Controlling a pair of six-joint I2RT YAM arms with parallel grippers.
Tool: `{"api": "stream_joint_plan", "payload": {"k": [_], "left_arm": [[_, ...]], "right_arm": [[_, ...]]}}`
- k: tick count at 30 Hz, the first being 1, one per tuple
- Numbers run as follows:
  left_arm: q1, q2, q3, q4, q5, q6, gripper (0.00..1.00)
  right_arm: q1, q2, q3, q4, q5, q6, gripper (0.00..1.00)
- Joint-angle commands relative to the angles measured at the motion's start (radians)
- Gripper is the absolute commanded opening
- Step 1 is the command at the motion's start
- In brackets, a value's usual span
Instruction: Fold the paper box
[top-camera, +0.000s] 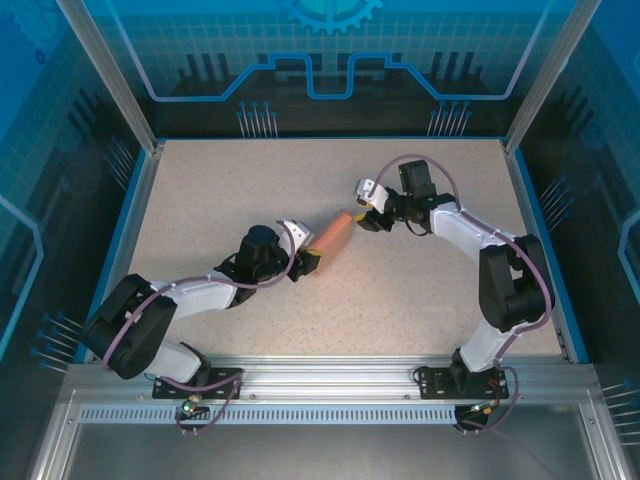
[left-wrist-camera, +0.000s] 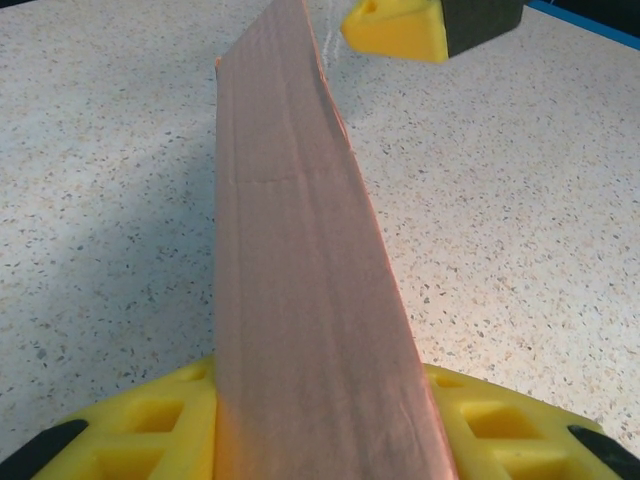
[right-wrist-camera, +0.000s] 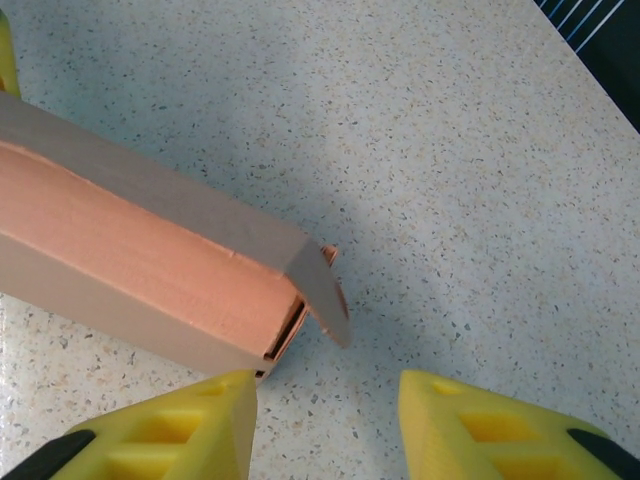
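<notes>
The paper box (top-camera: 333, 235) is a long salmon-orange tube held up above mid-table, pointing up and to the right. My left gripper (top-camera: 308, 262) is shut on its near end. In the left wrist view the box (left-wrist-camera: 300, 300) runs away from between the yellow fingers (left-wrist-camera: 150, 425). My right gripper (top-camera: 366, 216) stands open at the far end. In the right wrist view the box (right-wrist-camera: 130, 260) ends in a half-open flap (right-wrist-camera: 322, 290). That flap hangs just above the gap of the right gripper (right-wrist-camera: 325, 400), whose left finger (right-wrist-camera: 170, 430) sits by the box's lower corner.
The speckled table (top-camera: 400, 290) has a blue rim (top-camera: 520, 200) and aluminium frame posts (top-camera: 110, 70) at the back corners. A dark edge of the enclosure (right-wrist-camera: 600, 30) shows past the table in the right wrist view. Open table lies right of the flap.
</notes>
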Motion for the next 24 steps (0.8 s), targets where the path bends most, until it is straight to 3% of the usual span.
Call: {"api": "stream_joint_plan", "payload": {"k": [1, 24], "left_arm": [[0.007, 0.003, -0.012, 0.042, 0.036, 0.021, 0.24], [0.007, 0.017, -0.008, 0.038, 0.044, 0.024, 0.24]], "right_arm": [[-0.007, 0.016, 0.041, -0.033, -0.033, -0.037, 0.41], [0.042, 0.095, 0.114, -0.054, -0.012, -0.042, 0.22]]}}
